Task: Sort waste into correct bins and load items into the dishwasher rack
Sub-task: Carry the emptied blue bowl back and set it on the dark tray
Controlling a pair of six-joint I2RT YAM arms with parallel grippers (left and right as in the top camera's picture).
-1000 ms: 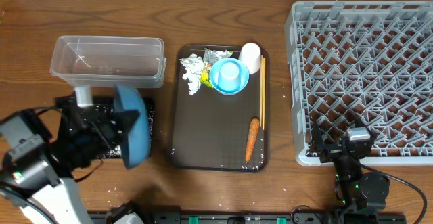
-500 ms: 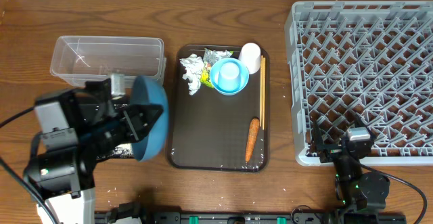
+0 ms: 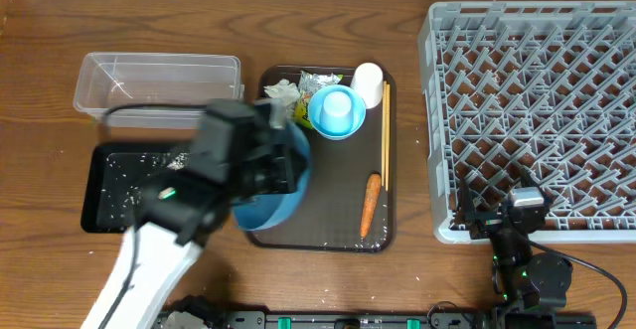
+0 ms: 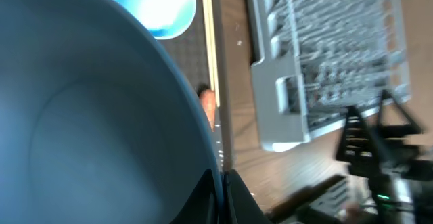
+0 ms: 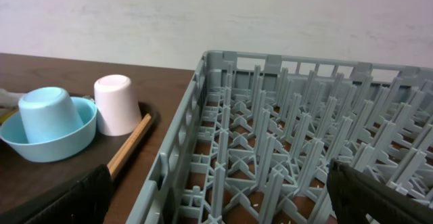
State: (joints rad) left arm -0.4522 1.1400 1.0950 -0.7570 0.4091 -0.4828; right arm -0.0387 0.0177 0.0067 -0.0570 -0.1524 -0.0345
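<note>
My left gripper [image 4: 222, 183] is shut on the rim of the large dark-blue bowl [image 4: 88, 116]. In the overhead view it holds the bowl [image 3: 283, 198] over the left part of the dark-brown serving tray [image 3: 328, 220]. The black tray [image 3: 114, 185] holds scattered rice grains. The clear container [image 3: 159, 85] stands behind it. On the brown tray lie crumpled wrappers [image 3: 296, 92], the small light-blue bowl [image 3: 336, 112], the white cup [image 3: 369, 82], chopsticks [image 3: 386, 135] and the carrot [image 3: 370, 203]. My right gripper [image 5: 226, 204] is open and empty at the grey rack's [image 3: 537, 110] front left corner.
A light-blue cup [image 5: 44, 116] sits upside down in the small bowl [image 5: 47, 143]. The white cup [image 5: 118, 104] and chopsticks [image 5: 128, 153] lie just left of the rack wall [image 5: 183, 149]. My right arm [image 3: 522, 259] rests at the table's front right edge.
My left arm has swung right, carrying the dark-blue bowl from above the black tray to over the brown tray's left side. The black tray now shows. The right arm has not moved.
</note>
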